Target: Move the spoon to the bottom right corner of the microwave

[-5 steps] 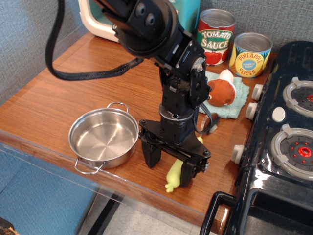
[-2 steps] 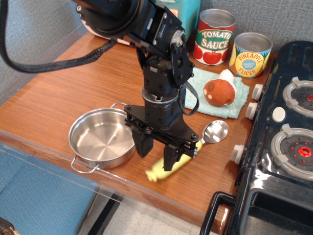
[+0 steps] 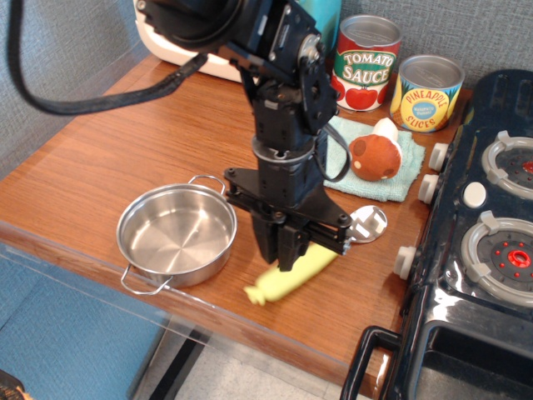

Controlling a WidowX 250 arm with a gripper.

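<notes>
The spoon lies on the wooden table near the front edge. Its pale yellow-green handle points front-left and its silver bowl points toward the stove. My gripper points straight down over the upper part of the handle, with its black fingers drawn together above it. The microwave stands at the back left. Only its cream corner and a strip of its teal front show behind my arm.
A steel two-handled pot sits just left of the gripper. A tomato sauce can, a pineapple can and a toy mushroom on a teal cloth stand at the back right. The black stove fills the right side.
My gripper rose a little over the handle, and its fingers closed from a wide straddle. The spoon turned, its handle end swinging left.
</notes>
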